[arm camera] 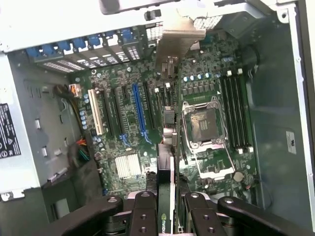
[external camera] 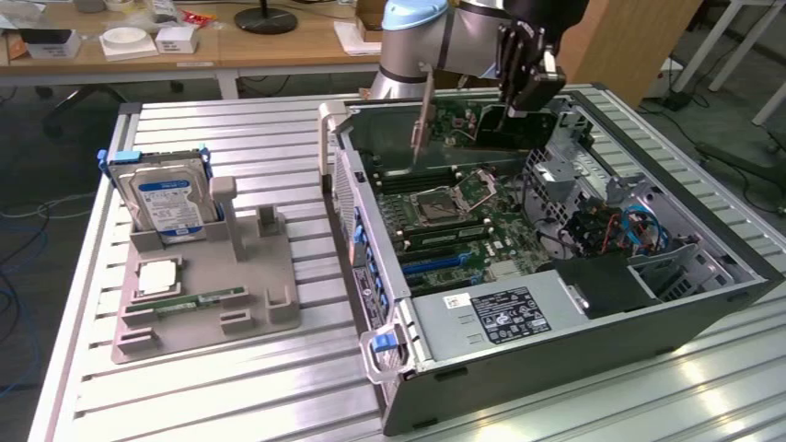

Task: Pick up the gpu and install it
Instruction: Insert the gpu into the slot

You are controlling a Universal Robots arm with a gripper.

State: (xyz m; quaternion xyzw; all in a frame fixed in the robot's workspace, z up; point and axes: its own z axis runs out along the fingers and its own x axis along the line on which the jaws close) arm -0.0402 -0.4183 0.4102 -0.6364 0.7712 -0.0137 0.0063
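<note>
The gripper (external camera: 525,92) is clamped on the upper edge of the gpu (external camera: 498,131), holding the card upright with its silver bracket toward the exterior view's left, over the motherboard (arm camera: 128,123) inside the open computer case (external camera: 553,368) on the counter (external camera: 246,387).

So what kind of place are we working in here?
Probably a robotics lab or workshop for PC assembly: an open computer tower lies on a slatted metal table, a grey fixture beside it holds a hard drive, and cluttered wooden desks stand behind.
</note>
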